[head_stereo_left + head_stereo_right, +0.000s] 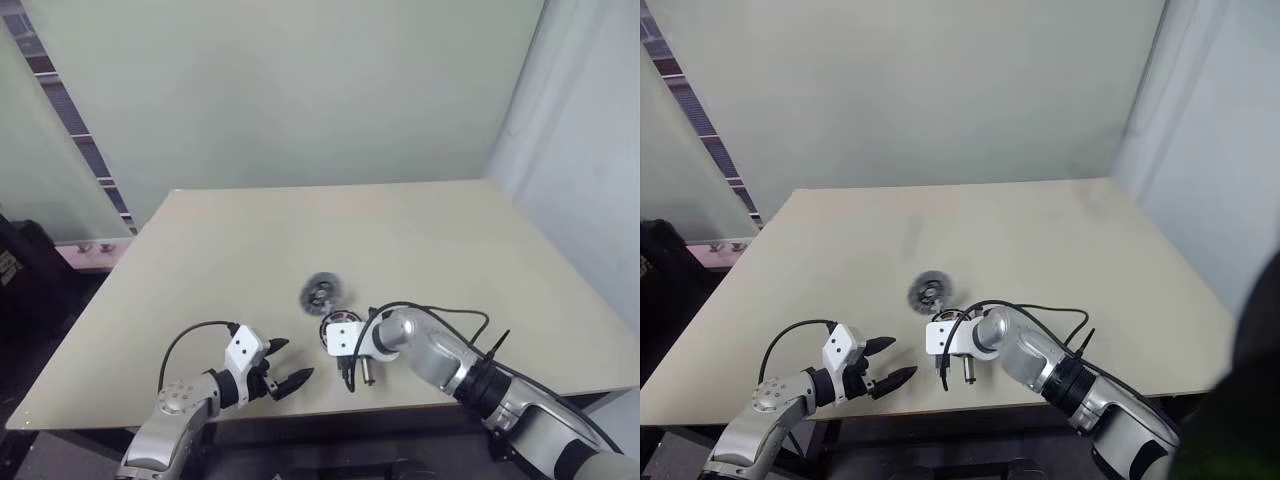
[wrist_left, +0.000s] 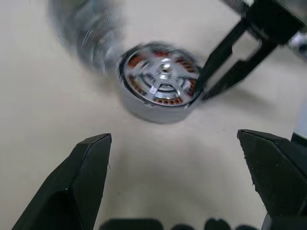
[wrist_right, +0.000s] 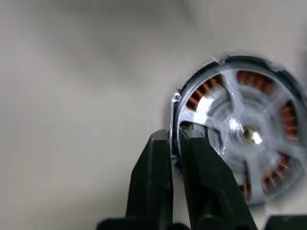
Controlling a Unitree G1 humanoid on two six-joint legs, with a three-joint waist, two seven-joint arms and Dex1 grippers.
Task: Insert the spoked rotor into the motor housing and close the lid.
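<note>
**Rotor seated, lid still off**

Head views: the small round motor housing [image 1: 341, 322] with silvery rim is seen on the beige wooden table [image 1: 450, 260], partly behind the right gripper [image 1: 342, 330]. The dark grey ribbed lid [image 1: 320, 291] is seen lying just beyond it, apart. The left gripper [image 1: 280, 365] is held wide open, near the front edge.

Left wrist view: the shiny silver spoked rotor [image 2: 163, 76] is seen set inside the housing, copper windings showing between spokes.

Right wrist view: the right fingers [image 3: 153, 177] are pinched almost shut at the housing's rim; whether the rim is clamped cannot be told.

Judged: insertion appears done; lidding remains.
</note>
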